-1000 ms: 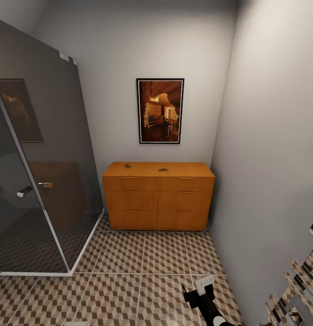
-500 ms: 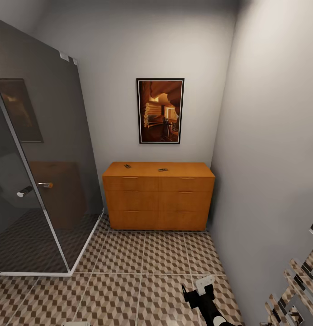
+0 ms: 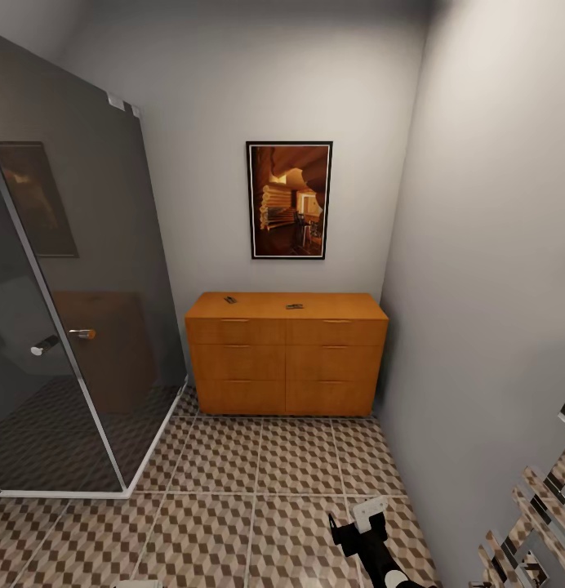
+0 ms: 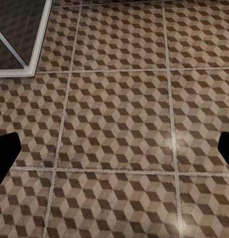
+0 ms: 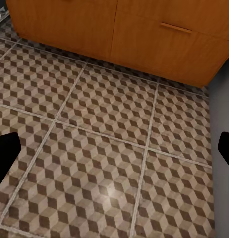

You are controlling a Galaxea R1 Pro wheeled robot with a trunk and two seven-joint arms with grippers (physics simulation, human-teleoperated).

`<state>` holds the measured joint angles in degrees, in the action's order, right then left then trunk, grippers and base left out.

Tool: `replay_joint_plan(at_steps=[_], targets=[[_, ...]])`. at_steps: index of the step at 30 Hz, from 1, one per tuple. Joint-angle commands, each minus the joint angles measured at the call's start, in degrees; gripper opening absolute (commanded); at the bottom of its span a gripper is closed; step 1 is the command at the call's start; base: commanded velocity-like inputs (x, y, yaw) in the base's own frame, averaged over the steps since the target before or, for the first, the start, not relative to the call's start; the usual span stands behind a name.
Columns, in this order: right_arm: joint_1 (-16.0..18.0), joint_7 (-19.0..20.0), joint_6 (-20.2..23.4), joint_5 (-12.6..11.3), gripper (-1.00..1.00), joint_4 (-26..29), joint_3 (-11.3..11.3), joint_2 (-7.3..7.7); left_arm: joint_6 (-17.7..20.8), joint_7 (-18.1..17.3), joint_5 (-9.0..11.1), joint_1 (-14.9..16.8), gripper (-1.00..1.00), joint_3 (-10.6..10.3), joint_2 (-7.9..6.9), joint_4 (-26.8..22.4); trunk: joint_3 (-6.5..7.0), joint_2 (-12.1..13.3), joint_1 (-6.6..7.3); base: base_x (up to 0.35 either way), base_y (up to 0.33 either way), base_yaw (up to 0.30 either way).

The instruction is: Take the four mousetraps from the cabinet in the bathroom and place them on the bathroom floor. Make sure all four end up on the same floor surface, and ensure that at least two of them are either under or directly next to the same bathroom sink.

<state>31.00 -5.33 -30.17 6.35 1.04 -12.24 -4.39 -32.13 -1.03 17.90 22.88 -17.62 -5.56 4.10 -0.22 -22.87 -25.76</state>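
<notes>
Two mousetraps (image 3: 230, 300) (image 3: 294, 306) seen on cabinet (image 3: 286, 351) top, against far wall. Bathroom floor (image 3: 258, 482) between. Right tool (image 3: 360, 523) and left tool (image 4: 114, 148) spread wide, empty. Approach step judged; closer drive, then reach required.

Pretty dim overall, warm and soft, like a low indoor render. We get the brightest patch on the right wall (image 3: 233, 98) up high, fading to murk toward the ceiling corners. The shower glass (image 3: 78, 269) on the left is dark and smoky, with a faint reflection of the cabinet (image 3: 286, 353) in it. A soft shadow sits under the cabinet's base. On the bathroom floor (image 4: 119, 124) we spot small pale glare spots in both wrist views. Everything's sharp, no blur, though the head view stretches wide at its edges.
</notes>
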Motion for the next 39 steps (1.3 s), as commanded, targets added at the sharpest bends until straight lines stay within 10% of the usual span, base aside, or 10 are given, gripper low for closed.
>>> replay_joint_plan(at_steps=[1,39], targets=[[0.0,-0.6,-0.1,0.6,1.0,-0.1,-0.1,-0.01,-0.3,-0.1,0.5,0.1,1.0,-0.5,0.03,0.2,-0.02,0.0,-0.02,0.0,0.0,0.0],[0.0,-0.6,-0.1,0.6,1.0,-0.1,-0.1,0.0,-0.3,-0.1,0.5,0.1,1.0,-0.5,0.03,0.2,-0.02,0.0,-0.02,0.0,0.0,0.0]])
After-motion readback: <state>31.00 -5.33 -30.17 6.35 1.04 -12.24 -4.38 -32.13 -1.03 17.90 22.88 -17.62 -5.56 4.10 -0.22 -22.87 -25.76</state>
